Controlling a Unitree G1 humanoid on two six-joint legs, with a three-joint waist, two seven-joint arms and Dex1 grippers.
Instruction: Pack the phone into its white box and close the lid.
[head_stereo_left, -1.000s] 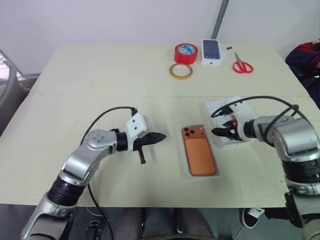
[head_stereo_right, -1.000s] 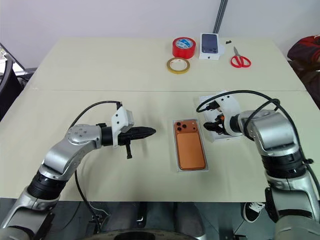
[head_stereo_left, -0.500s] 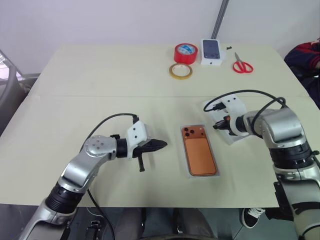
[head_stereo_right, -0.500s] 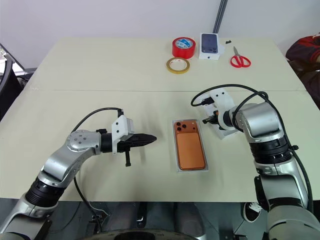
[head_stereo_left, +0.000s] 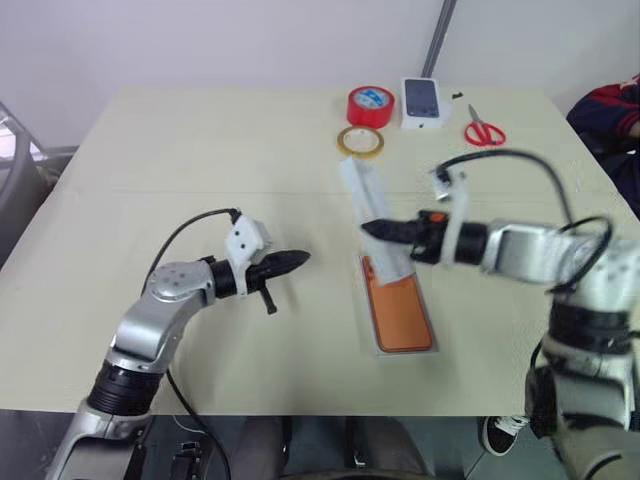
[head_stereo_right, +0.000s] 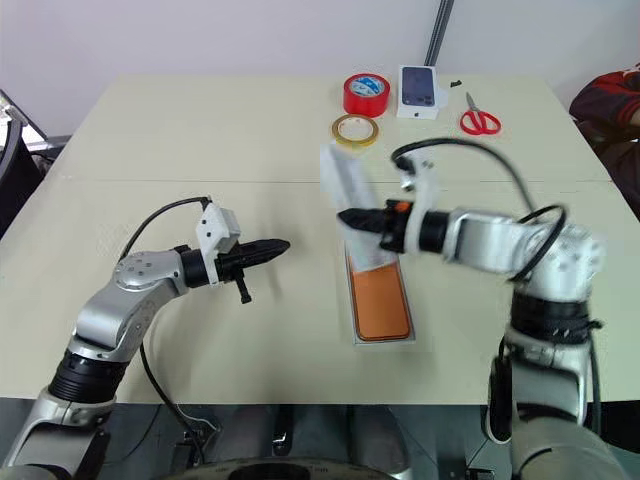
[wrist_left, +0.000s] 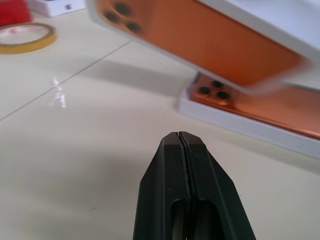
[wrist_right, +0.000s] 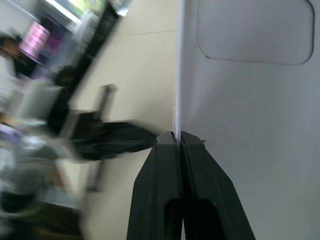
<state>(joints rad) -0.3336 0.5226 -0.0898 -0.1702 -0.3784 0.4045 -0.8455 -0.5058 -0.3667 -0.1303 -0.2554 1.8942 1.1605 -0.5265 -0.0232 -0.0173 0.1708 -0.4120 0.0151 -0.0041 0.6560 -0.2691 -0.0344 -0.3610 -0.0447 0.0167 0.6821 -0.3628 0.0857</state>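
In your left wrist view the lid (wrist_left: 200, 42) shows its printed orange face tilted above the phone (wrist_left: 270, 107), which lies in the white box (wrist_left: 235, 125) on the table (head_stereo_left: 200, 160), while the right wrist view shows the lid's plain white inside with a rounded recess. The right gripper (head_stereo_left: 368, 229) is closed on the lid's edge and holds it in the air over the box's far end – the left gripper (head_stereo_left: 300, 258) is closed on nothing, apart to the left. Behind stand a red tape roll (head_stereo_left: 372, 104), a yellow tape ring (head_stereo_left: 361, 142), a small white box (head_stereo_left: 424, 103) and scissors (head_stereo_left: 484, 130), by a pale wall.
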